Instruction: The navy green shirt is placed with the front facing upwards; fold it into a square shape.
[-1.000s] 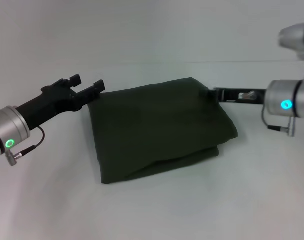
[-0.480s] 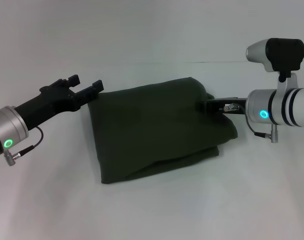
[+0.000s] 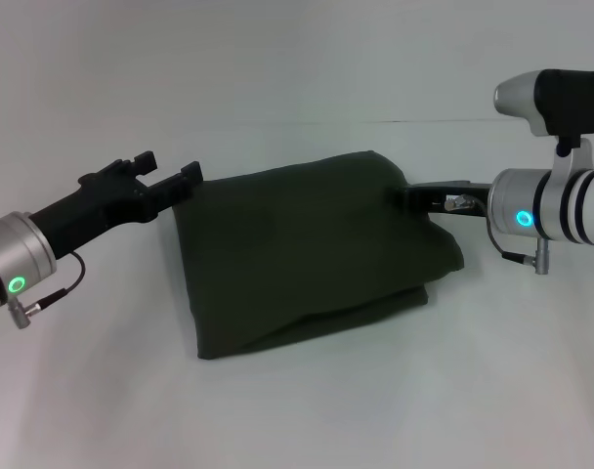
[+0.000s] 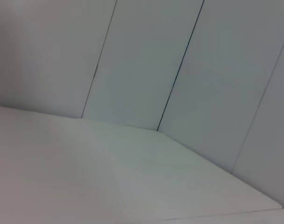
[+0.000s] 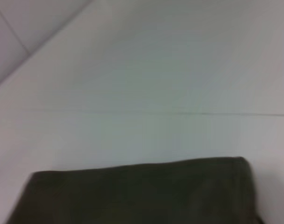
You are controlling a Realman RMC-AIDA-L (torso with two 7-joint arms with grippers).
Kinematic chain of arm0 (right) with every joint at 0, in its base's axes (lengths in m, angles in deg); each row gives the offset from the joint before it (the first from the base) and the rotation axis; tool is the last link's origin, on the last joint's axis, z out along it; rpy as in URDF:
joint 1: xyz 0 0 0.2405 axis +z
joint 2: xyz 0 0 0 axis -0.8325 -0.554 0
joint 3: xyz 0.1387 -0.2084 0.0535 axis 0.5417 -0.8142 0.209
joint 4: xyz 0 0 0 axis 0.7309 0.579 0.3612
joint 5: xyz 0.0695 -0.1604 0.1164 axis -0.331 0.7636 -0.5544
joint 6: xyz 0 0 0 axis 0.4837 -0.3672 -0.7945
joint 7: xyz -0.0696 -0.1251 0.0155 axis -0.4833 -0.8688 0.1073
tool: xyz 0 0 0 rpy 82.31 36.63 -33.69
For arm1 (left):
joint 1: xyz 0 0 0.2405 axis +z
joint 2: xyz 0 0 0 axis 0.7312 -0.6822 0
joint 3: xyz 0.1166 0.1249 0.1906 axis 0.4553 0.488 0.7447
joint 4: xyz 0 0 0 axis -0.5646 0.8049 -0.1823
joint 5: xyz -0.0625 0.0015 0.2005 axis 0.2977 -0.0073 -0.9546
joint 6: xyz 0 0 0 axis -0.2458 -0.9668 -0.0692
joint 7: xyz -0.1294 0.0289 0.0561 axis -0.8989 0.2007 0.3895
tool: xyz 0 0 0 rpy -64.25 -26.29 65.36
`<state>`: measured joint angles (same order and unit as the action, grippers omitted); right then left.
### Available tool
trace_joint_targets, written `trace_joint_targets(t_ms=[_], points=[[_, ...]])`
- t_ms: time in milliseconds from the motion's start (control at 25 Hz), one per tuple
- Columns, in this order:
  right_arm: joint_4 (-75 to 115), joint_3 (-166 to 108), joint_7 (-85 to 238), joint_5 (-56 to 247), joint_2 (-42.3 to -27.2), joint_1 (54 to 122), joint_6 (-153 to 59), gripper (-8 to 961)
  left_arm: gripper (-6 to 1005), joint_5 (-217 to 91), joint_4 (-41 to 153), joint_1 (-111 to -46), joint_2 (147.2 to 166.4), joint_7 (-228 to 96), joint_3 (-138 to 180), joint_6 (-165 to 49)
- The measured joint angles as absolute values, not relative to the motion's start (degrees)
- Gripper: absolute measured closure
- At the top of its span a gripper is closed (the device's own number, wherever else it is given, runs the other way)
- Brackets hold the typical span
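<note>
Head view: white tabletop (image 3: 307,420), a seam across it behind. The shirt (image 3: 312,254) lies folded mid-tabletop. Left gripper (image 3: 168,171) hovers at its far left corner, jaws apart, empty. Right gripper (image 3: 414,195) touches the far right corner; jaws' state unclear.

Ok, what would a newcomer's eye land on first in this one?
The navy green shirt, already folded into a rough square, lies mid-table. The left gripper sits open at its far left corner, and the right gripper reaches in at the far right corner.
</note>
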<state>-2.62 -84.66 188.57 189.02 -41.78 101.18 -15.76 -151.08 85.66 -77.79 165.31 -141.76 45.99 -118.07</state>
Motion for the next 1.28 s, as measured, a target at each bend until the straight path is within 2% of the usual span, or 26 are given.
trace_joint_targets(t_ms=[480,960,1280], points=[[-4.05,-85.47,183.95,187.85,-41.67,101.18,-1.82,951,155,-150.68,85.70,-77.20,165.51,-141.65,45.99,-118.07],[-1.32,-88.84,185.13,187.91,-41.70,102.36,-1.50,950,156,-150.67,85.65,-77.21,165.53,-141.45,46.00,-117.99],[-1.79,-88.48,185.96,187.84,-41.53,99.96,-1.68,949,156,-150.67,85.68,-77.22,165.53,-141.33,46.00,-117.99]])
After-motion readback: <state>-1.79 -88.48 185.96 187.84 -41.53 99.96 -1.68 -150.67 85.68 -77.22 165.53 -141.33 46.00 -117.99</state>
